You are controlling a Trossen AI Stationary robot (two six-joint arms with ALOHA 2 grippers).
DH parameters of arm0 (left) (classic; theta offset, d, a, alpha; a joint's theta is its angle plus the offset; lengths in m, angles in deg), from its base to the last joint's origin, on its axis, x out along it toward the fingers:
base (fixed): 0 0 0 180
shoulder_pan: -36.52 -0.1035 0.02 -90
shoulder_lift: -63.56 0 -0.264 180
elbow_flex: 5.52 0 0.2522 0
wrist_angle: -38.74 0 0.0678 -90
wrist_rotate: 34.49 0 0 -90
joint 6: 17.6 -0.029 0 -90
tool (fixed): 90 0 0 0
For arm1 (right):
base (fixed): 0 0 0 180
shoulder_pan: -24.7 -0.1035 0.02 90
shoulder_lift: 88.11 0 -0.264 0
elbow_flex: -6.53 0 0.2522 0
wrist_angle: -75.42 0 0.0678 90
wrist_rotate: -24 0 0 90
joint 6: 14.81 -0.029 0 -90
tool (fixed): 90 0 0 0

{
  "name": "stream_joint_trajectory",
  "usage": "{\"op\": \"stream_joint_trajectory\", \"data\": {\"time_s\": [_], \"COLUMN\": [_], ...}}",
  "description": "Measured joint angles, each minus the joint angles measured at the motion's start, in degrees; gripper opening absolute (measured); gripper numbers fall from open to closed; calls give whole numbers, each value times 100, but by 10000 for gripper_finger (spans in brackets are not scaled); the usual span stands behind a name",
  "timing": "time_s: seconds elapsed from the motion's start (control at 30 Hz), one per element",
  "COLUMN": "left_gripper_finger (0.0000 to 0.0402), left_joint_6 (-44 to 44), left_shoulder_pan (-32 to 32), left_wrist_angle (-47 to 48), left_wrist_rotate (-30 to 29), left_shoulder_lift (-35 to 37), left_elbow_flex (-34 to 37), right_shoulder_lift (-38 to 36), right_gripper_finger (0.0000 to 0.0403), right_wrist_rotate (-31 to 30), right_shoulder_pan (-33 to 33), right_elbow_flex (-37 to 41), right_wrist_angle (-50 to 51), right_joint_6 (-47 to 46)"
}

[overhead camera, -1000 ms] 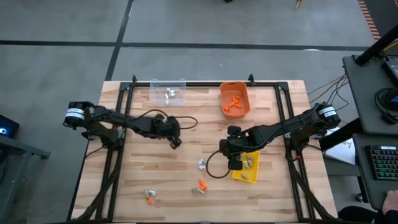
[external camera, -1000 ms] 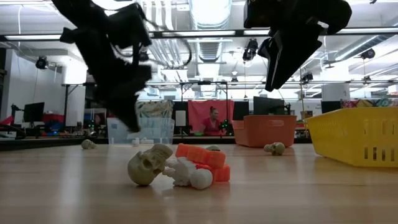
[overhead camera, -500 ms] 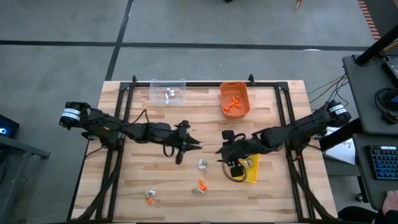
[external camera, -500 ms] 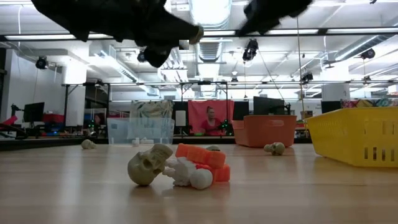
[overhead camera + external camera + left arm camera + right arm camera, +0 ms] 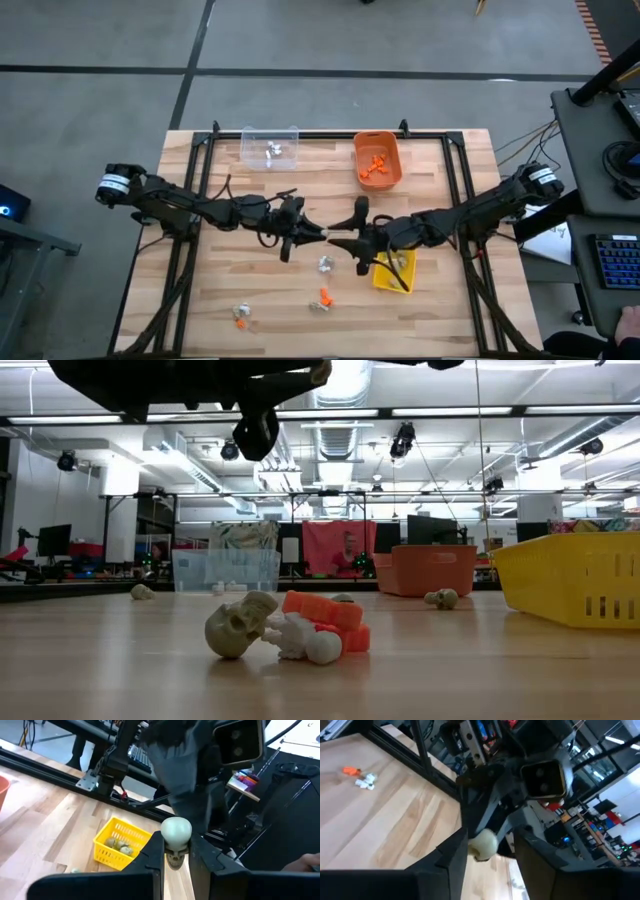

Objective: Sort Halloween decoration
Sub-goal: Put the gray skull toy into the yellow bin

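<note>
A grey floor (image 5: 300,40) crossed by dark seams surrounds the wooden table (image 5: 260,290). A desk (image 5: 600,200) with a keyboard (image 5: 618,262) stands at one side. Beyond the table, strip lights (image 5: 460,410) and ducts (image 5: 340,440) line the ceiling, with monitors (image 5: 50,540) and a red curtain (image 5: 340,545) behind.

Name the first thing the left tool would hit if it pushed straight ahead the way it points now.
The right tool, most likely: the left tool, shut on a tan skull, points straight at it above mid-table, though the gap's depth is unclear.
</note>
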Motion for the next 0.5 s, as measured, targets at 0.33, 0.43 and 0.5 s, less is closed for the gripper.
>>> {"op": "stream_joint_trajectory", "data": {"time_s": [0.33, 0.43, 0.5], "left_gripper_finger": [25, 25, 25], "left_joint_6": [127, 131, 131], "left_shoulder_pan": [-22, -22, -22], "left_wrist_angle": [-199, -205, -238], "left_wrist_rotate": [-136, -148, -158], "left_shoulder_lift": [-2, -7, -7], "left_elbow_flex": [0, 2, 2], "right_shoulder_lift": [171, 223, 248], "right_gripper_finger": [202, 203, 203], "right_wrist_rotate": [-15, -57, -204], "right_shoulder_pan": [-1, 1, 1], "right_elbow_flex": [-66, -66, -98], "right_wrist_angle": [44, 5, 1], "right_joint_6": [13, 213, 241]}}
